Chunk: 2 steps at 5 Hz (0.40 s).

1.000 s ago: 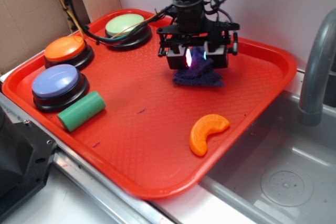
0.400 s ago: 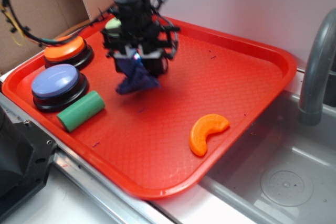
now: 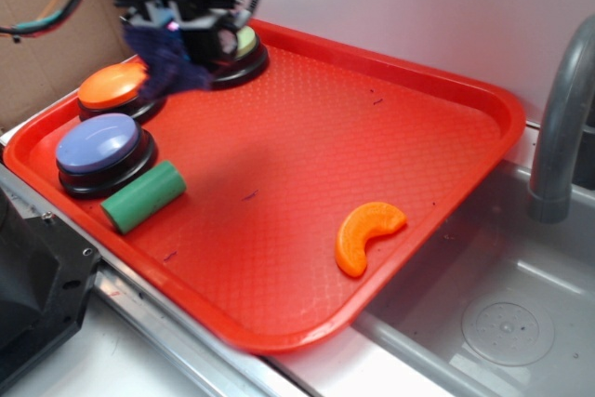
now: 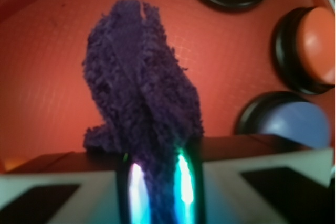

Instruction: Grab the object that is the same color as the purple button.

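The gripper (image 3: 175, 18) is clamped on the purple cloth (image 3: 165, 60), and the cloth hangs straight below it, clear of the red tray (image 3: 437, 137). The wrist view confirms the hold: the cloth (image 4: 142, 114) is pinched between the 2 lit pads (image 4: 184, 187), its lower end caught in the jaws and the rest of its fuzzy bulk spreading away from them. Its long axis runs in line with the fingers, so it dangles as 1 folded strip rather than lying flat.

The relation that matters now is vertical: the cloth is directly under the tool and off the surface, so the grab looks essentially made. Any coming move carries the cloth with it.

Beneath and just beside the hanging cloth sit 3 buttons. The orange button (image 3: 113, 86) is nearly under the cloth's free end, the green button (image 3: 240, 48) is just behind the gripper, and the purple button (image 3: 98, 144) lies a little further toward the near edge of the tray. The green cylinder (image 3: 144, 196) is beyond that, and the orange crescent (image 3: 367, 234) is well apart, far to the side.

The risk I judge: the loose end brushing the orange button if the tool drops.
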Available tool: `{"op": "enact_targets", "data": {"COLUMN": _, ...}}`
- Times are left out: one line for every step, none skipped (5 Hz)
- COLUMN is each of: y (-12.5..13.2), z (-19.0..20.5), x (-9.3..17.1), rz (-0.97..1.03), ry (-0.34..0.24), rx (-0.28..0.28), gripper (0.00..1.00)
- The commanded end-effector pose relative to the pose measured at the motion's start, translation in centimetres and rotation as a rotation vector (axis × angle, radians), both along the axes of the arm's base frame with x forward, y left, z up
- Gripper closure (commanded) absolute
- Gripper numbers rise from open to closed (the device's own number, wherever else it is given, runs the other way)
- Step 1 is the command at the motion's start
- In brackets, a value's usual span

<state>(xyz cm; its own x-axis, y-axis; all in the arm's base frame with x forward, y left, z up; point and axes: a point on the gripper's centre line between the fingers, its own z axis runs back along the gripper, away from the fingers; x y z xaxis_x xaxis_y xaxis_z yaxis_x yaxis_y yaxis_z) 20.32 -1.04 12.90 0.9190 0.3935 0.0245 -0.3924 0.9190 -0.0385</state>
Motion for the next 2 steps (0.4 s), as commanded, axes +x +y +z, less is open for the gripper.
{"op": "enact_targets", "data": {"y": 0.24, "z": 4.06, "x": 1.17, "rz": -0.040, "ry": -0.070, "rx": 0.037, "gripper": 1.00}}
{"op": "enact_targets", "data": {"y": -0.38, "z": 3.46, "x": 1.82, "rz": -0.032, "ry": -0.057, "rx": 0.048, "gripper": 1.00}}
